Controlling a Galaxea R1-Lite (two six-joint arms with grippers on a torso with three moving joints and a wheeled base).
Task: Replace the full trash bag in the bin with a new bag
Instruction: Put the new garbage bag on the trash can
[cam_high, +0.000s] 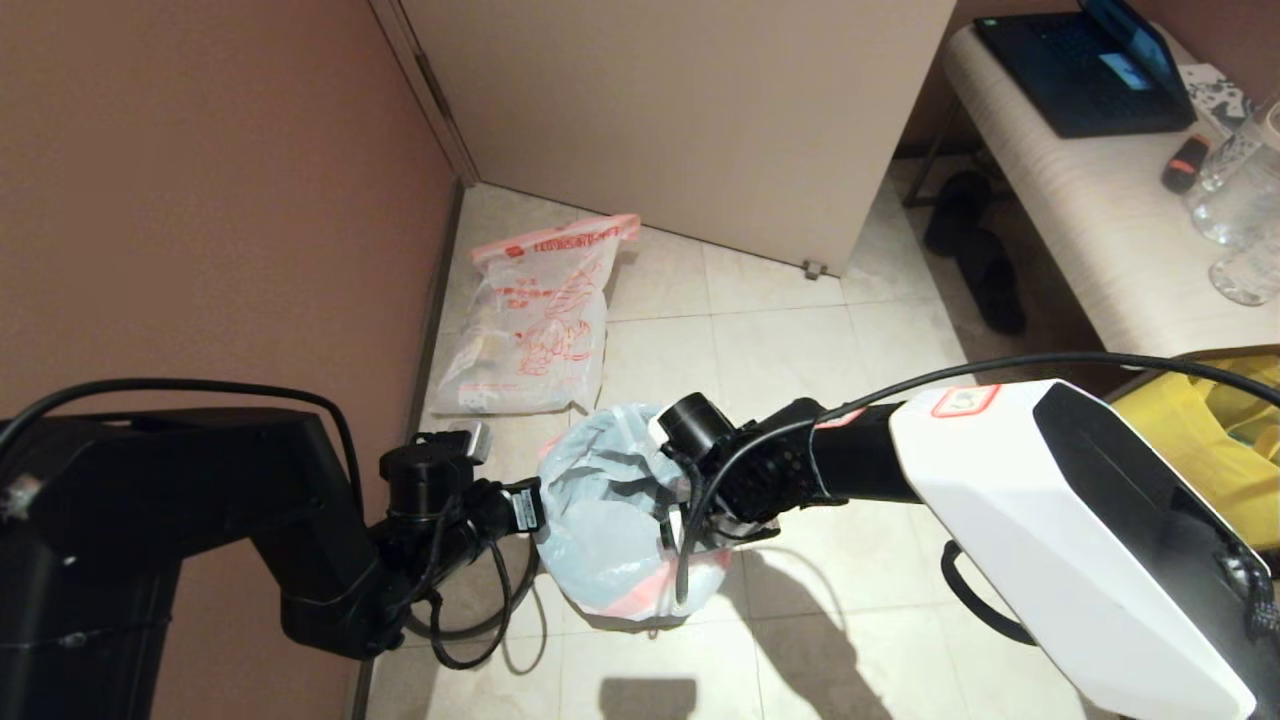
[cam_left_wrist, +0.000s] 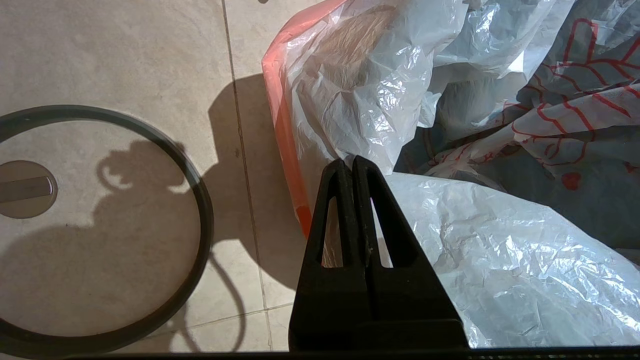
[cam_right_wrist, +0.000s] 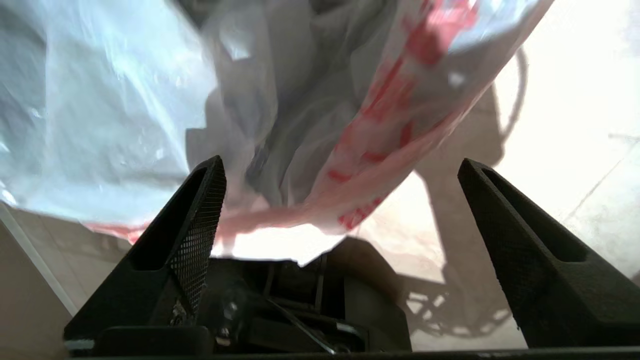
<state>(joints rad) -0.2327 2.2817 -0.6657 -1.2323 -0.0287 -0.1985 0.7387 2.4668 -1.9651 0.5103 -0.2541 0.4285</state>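
Left gripper (cam_left_wrist: 354, 162) pinched new bag (cam_left_wrist: 500, 250) rim over bin, which I couldn't see. Right gripper (cam_right_wrist: 340, 170) spread wide beside it. Bag felt thin, slippery; I'd grab pink band (cam_left_wrist: 285, 130).

Pale tiled floor (cam_high: 780, 340): full trash bag (cam_high: 535, 320) lies upper centre by the wall; grey ring (cam_left_wrist: 200, 220) lies flat.

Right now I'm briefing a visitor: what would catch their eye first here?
The new bag, billowing between the arms at centre floor: the left gripper pinches its edge, the right gripper stands open at its far side. Behind, the full trash bag lies by the wall.
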